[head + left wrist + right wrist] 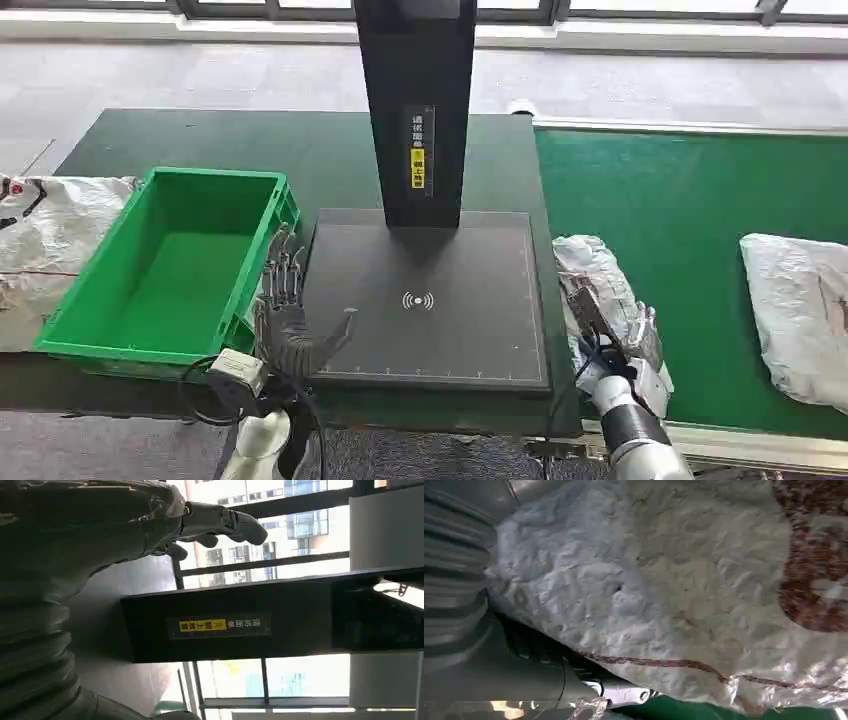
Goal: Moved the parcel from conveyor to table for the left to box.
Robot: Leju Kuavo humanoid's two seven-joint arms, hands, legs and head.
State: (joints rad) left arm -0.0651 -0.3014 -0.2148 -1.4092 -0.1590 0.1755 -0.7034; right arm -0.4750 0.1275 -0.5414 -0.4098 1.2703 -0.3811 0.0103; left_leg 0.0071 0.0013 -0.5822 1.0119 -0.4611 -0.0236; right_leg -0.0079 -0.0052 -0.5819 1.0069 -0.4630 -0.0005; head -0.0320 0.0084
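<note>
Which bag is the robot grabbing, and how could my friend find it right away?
Look at the green conveyor belt on the right, beside the black scanner pad. The parcel is the crinkly silver-white bag at the belt's near left edge, right against the pad. Unlike the other bag farther right on the belt, this one has the robot's right hand on it.

Black post [415, 110] mid-table, beside crate [170, 265]

Head view: bright, even daylight, sharp, soft shadows | left wrist view: windows [280, 525] blown out with glare, left hand [150, 520] dark and backlit | right wrist view: parcel [674, 580] very close, soft-focused, evenly lit
</note>
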